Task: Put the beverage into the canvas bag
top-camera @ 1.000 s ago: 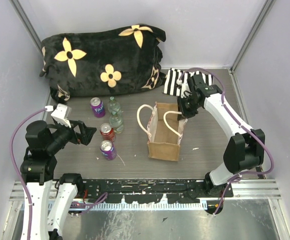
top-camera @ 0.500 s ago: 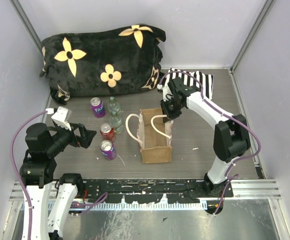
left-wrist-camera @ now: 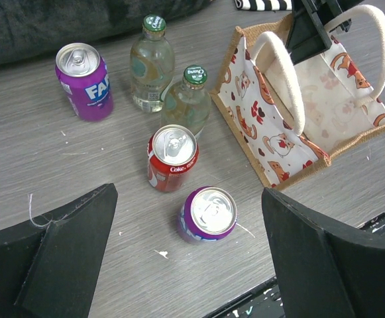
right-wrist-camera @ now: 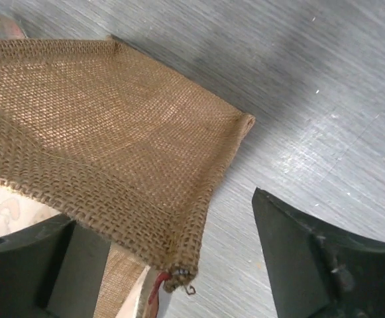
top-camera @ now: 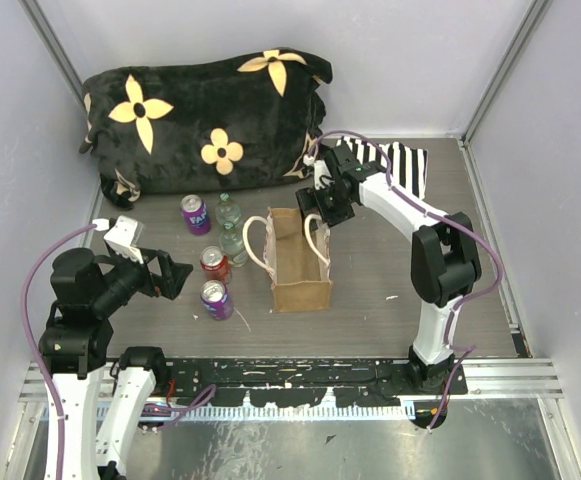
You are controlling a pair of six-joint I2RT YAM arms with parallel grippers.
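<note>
Canvas bag slid left; wrist views show right pincer and left pincer apart.

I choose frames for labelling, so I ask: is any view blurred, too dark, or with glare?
Top external: even light, sharp, only soft shadows by the canvas bag. Left wrist: sharp, with mild glare on the lid of the nearest purple can. Right wrist: the bag's weave is sharp, and a dark shadow lies on the table beyond it.
</note>
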